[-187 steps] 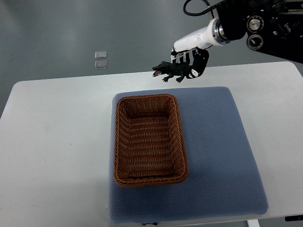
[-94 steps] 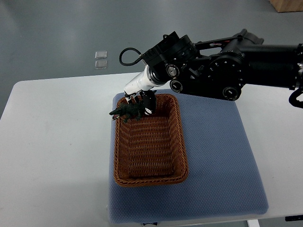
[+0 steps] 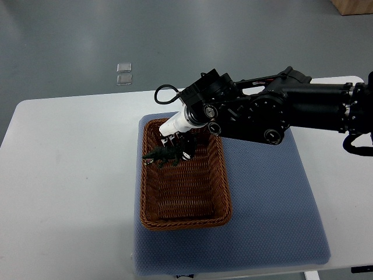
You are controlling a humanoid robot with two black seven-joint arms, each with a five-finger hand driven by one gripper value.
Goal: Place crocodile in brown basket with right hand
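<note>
One rectangular woven basket (image 3: 182, 192), knobbly crocodile (image 3: 161, 155)

The right hand (image 3: 178, 143) reaches in from the picture's right on a bulky black arm (image 3: 280, 111), its fingers closed around a dark toy crocodile (image 3: 158, 156). The toy hangs inside the far end of the brown basket (image 3: 223, 181) with its head near the left rim – whether it touches the bottom cannot be told. The basket sits on a blue mat (image 3: 268, 204) on a white table (image 3: 70, 175).
</note>
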